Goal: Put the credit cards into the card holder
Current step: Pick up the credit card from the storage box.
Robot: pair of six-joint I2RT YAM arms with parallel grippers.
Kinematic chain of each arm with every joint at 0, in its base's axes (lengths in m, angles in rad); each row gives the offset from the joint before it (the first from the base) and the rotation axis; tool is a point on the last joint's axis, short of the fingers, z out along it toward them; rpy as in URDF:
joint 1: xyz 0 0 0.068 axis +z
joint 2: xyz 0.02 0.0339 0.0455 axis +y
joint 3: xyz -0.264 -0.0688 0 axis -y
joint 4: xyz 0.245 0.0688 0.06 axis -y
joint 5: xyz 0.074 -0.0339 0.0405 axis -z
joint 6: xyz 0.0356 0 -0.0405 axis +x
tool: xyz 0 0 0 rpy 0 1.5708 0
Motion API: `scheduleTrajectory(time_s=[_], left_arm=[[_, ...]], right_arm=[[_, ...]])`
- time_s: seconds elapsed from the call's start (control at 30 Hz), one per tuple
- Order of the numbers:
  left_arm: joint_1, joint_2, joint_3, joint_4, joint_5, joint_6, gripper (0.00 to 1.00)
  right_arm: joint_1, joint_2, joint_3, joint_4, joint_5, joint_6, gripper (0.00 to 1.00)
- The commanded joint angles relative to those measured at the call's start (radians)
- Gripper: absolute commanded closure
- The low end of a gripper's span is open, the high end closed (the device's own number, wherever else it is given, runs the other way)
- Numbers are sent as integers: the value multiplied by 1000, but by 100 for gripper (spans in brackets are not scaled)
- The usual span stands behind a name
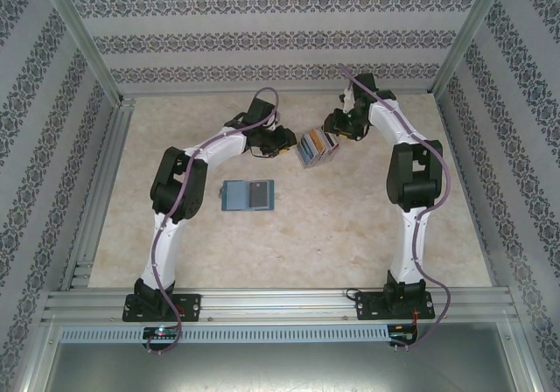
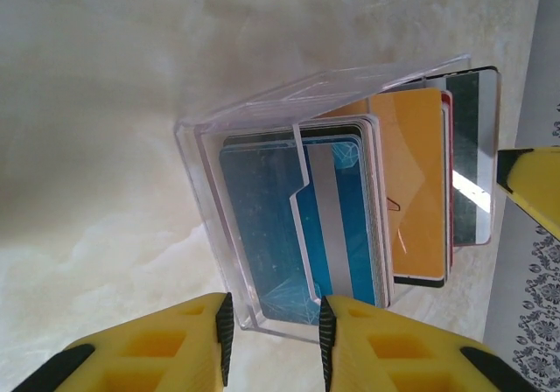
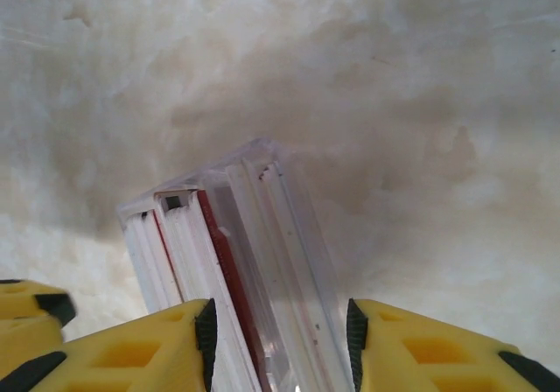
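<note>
Credit cards (image 1: 318, 146) could spill, we judge, if either hold slips. From above, they stand fanned between left pincer (image 1: 282, 143) and right pincer (image 1: 338, 136), well apart from the card holder (image 1: 249, 195) on the tabletop (image 1: 350, 226). Left wrist: part-open jaws face their clear case (image 2: 206, 199); they do not grip it yet. Right wrist: likewise.

Bright, diffuse light falls evenly from above. The overhead view is soft and slightly washed out, with only faint shadows under the arms on the pale bench (image 1: 350, 234). In both wrist views the bench is blurred and out of focus. The clear case (image 2: 262, 147) catches white glints along its edges, and a glare patch sits on one of the credit cards (image 2: 472, 195) at the right of the frame.
</note>
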Motion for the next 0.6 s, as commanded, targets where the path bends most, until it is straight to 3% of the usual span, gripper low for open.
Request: scheduleTrajectory(time_s=[0.0,0.3,0.57], left_arm=[[-18,21,35,-15,26,-15,65],[-31,61,69,-15,44,-28,65],[-44,69,80,-27,49,-25,65]], right_arm=[[-1,11,22,-22,-41,-10,54],[16,20,25,-24,-119,3,55],[40,39,35,-59,-33,-27,55]])
